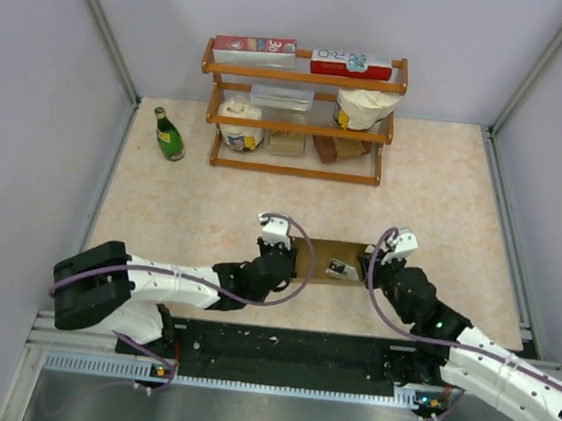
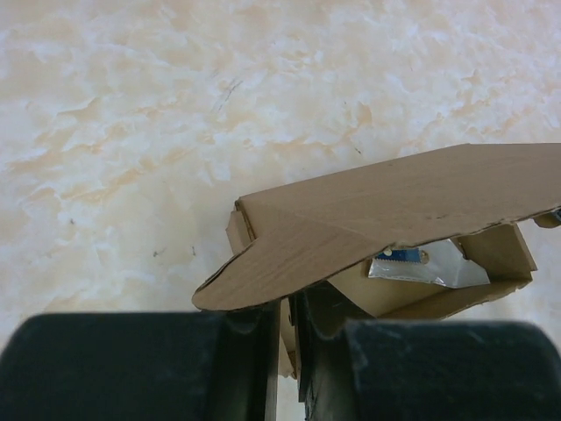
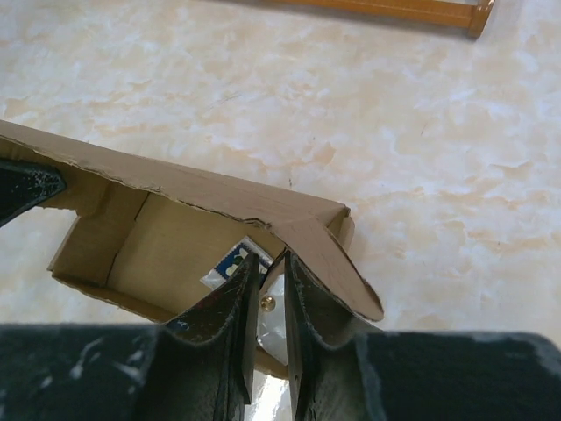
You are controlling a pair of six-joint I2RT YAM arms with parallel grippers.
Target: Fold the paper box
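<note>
The paper box (image 1: 328, 257) is plain brown cardboard lying lengthwise between my two grippers at the table's near middle. Its long lid panel (image 2: 394, 206) stands half raised over the open tray, and a small white-and-blue packet (image 2: 419, 264) lies inside. My left gripper (image 1: 294, 261) is at the box's left end; in the left wrist view its gripper (image 2: 287, 305) is shut on a thin cardboard end wall under the rounded lid tab. My right gripper (image 1: 371, 272) is at the right end. In the right wrist view this gripper (image 3: 273, 265) is slightly open at the end wall beneath the lid's corner flap (image 3: 337, 263).
A wooden shelf (image 1: 305, 77) stands at the back with red-and-white cartons, white tubs and small brown blocks. A green bottle (image 1: 168, 134) stands to its left. White walls close in the table on the left, right and back.
</note>
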